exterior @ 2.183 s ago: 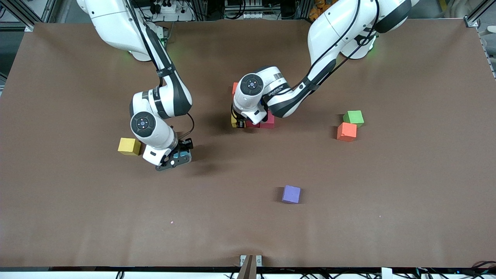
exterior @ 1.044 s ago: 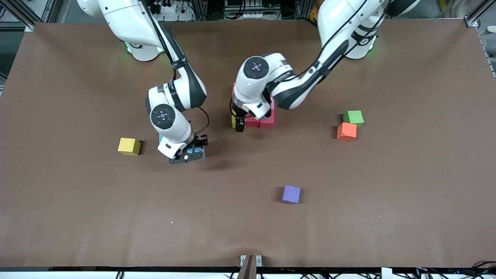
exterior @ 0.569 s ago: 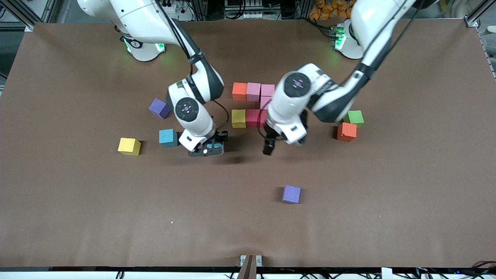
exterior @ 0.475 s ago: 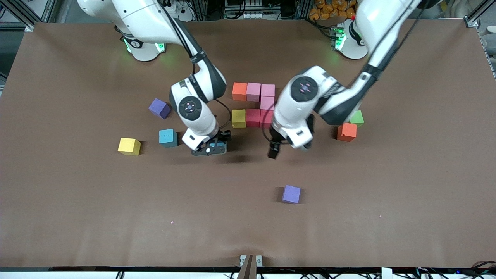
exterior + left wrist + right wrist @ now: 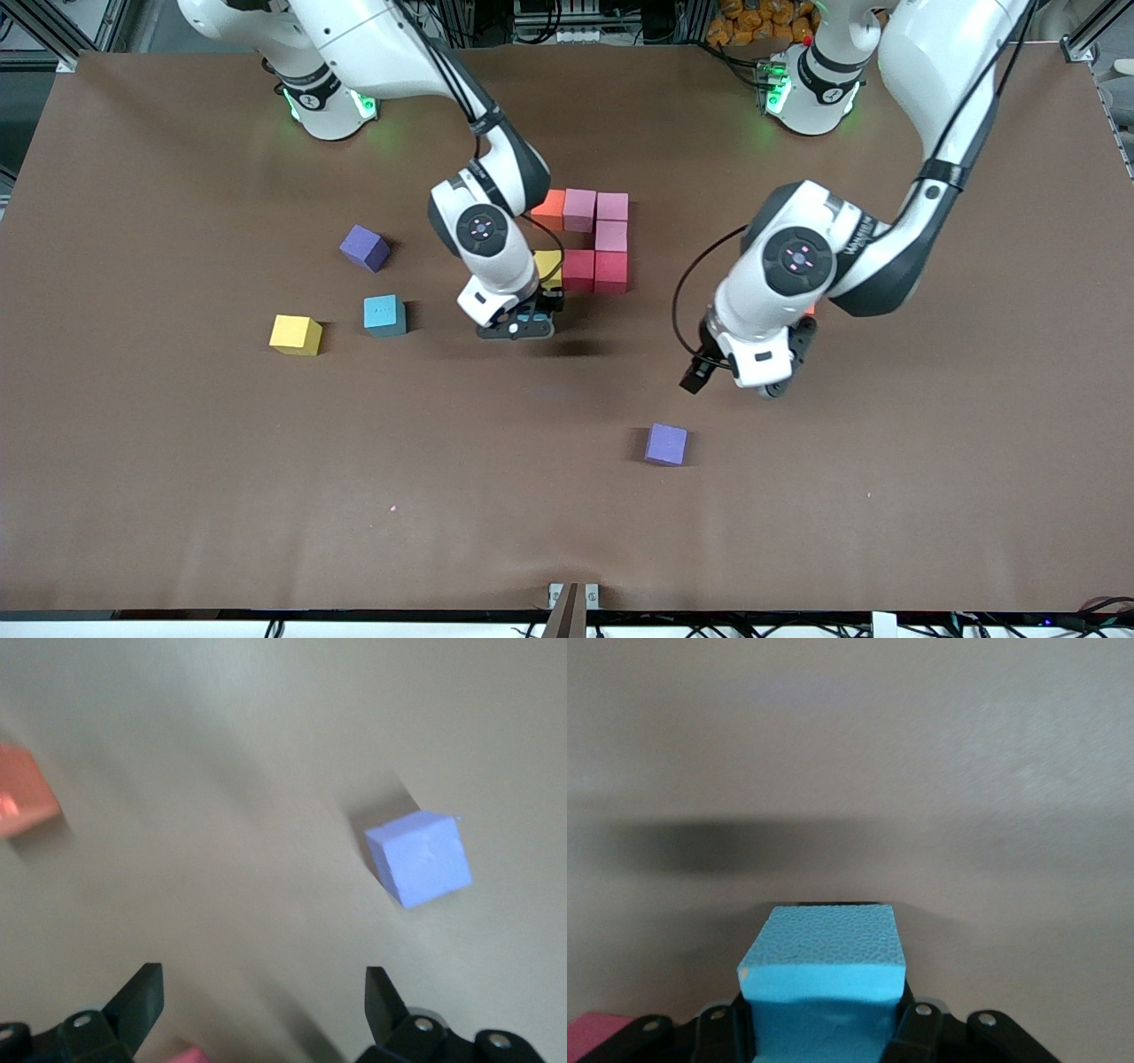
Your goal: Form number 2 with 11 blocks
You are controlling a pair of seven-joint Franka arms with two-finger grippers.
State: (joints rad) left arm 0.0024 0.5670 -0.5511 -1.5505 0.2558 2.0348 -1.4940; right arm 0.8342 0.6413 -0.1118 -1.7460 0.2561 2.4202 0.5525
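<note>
Part of the number 2 lies mid-table: an orange block (image 5: 547,211), three pink blocks (image 5: 580,210), two red blocks (image 5: 611,271) and a yellow block (image 5: 549,264) half hidden by the right arm. My right gripper (image 5: 521,324) (image 5: 824,1032) is shut on a blue block (image 5: 824,974), just off the table beside the yellow block. My left gripper (image 5: 735,379) (image 5: 261,1001) hangs open and empty over bare table, above a loose purple block (image 5: 666,444) (image 5: 418,857). An orange block (image 5: 22,802) shows at the edge of the left wrist view.
Toward the right arm's end lie another purple block (image 5: 365,247), a blue block (image 5: 384,315) and a yellow block (image 5: 296,335). The right arm's wrist covers the table beside the red blocks.
The right gripper has carried the blue block across to the yellow block of the figure. The left gripper has left the figure and swung out toward the loose purple block, uncovering the figure.
</note>
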